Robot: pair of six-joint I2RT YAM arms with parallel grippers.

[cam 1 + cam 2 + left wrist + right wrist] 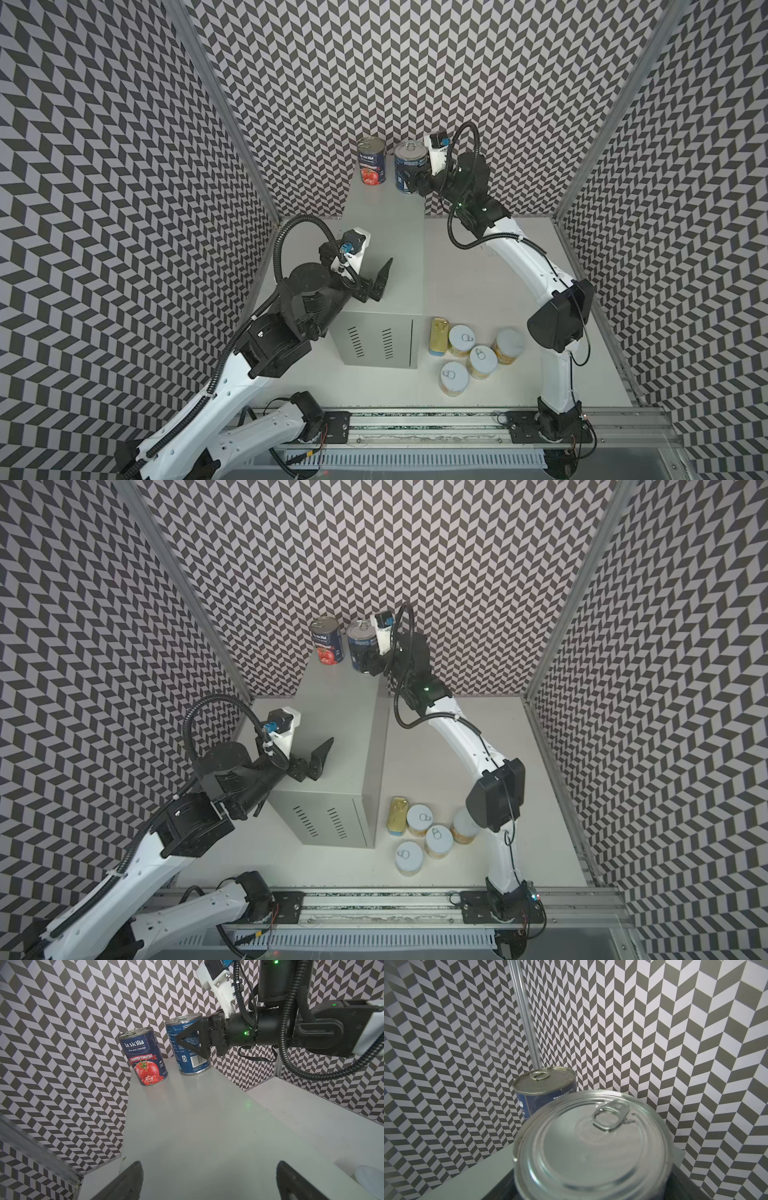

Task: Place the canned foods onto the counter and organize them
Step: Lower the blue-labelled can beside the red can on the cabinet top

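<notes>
Two tall dark-blue cans stand at the far end of the grey counter (pixel 386 232) (pixel 197 1115). The tomato-labelled can (pixel 372 161) (pixel 144 1057) (pixel 544 1088) stands free on the left. To its right is the second blue can (pixel 405 168) (pixel 185 1059) (pixel 591 1142), upright on the counter top. My right gripper (pixel 409 179) is shut on it, one finger (pixel 193 1040) flat against its side. My left gripper (pixel 380 282) (pixel 209 1167) hovers open and empty over the counter's near end. Several short yellow cans (pixel 482 360) and a gold-topped rectangular tin (pixel 439 336) sit on the tabletop right of the counter's front.
The white tabletop (pixel 478 270) lies around the counter, closed in by patterned walls on three sides. The right arm's black elbow (pixel 559 320) hangs beside the short cans. A metal rail (pixel 415 428) carrying both arm bases runs along the front edge.
</notes>
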